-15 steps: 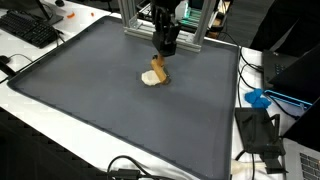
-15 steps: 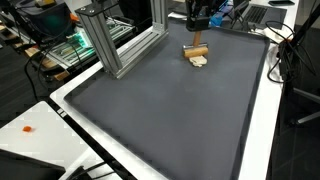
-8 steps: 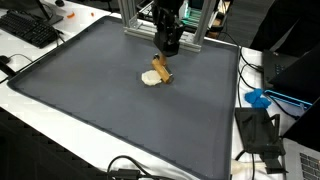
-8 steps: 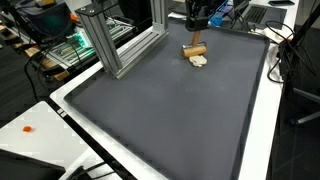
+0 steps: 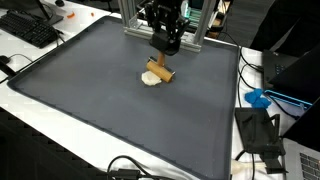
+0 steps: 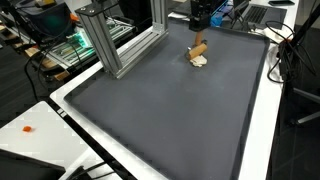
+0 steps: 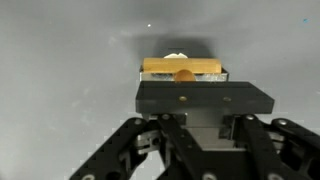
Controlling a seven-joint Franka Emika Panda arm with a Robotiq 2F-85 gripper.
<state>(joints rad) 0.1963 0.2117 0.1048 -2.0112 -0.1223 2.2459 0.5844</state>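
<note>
my claw (image 5: 164,51) pinches wooden roller (image 5: 158,70) at its top | roller level, by pale lump (image 5: 149,81), near bench (image 5: 90,105) edge by frame (image 5: 131,18) | I should turn roller over pale lump, grip firm

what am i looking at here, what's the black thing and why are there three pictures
It is a robot arm working over a dark grey mat. Two pictures come from cameras standing outside the robot, at different places. The third comes from a camera on the wrist, looking past the tool, the black clamp at the arm's end. The tool is shut on a tan roller, held level by its handle. Beside it lies a small pale lump on the mat. Whether they touch I cannot tell.
</note>
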